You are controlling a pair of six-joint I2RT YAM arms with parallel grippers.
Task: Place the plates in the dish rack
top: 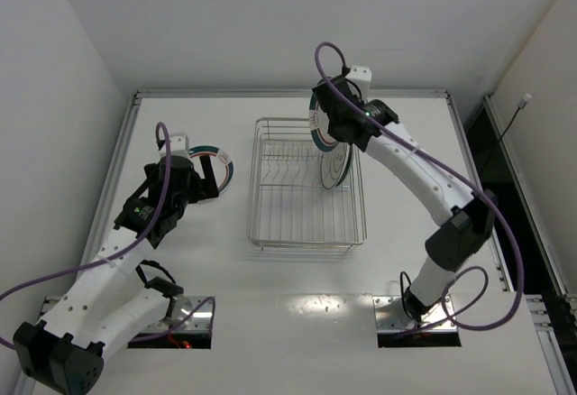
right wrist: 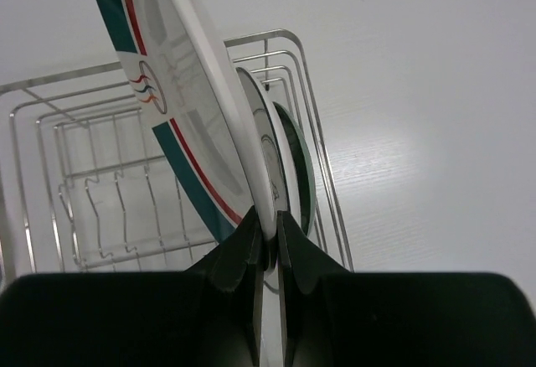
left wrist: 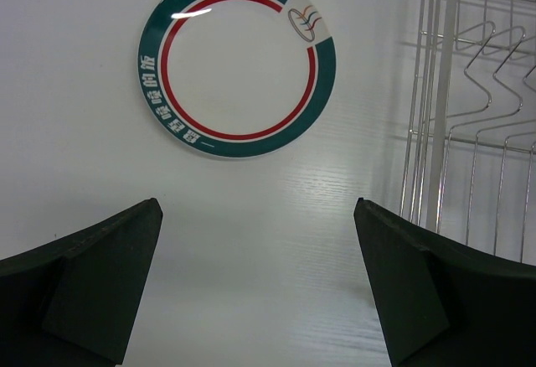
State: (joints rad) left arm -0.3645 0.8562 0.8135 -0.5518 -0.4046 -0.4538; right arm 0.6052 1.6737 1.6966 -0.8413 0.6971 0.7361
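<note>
White table (top: 288, 273) between plain white walls (top: 270, 16); dark gap (top: 534, 242), perhaps floor, at right.

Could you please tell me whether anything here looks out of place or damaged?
Nothing stands out. One banded plate lies flat on the table beside the dish rack, simply not loaded yet; nothing looks cracked or spilled.

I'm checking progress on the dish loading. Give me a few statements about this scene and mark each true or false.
1. The right gripper is shut on a banded plate, held on edge over the rack. True.
2. The left gripper holds a plate. False: it is open and holds nothing.
3. The rack is empty. False: two plates stand in it.
4. A second banded plate lies flat on the table, outside the rack. True.
</note>
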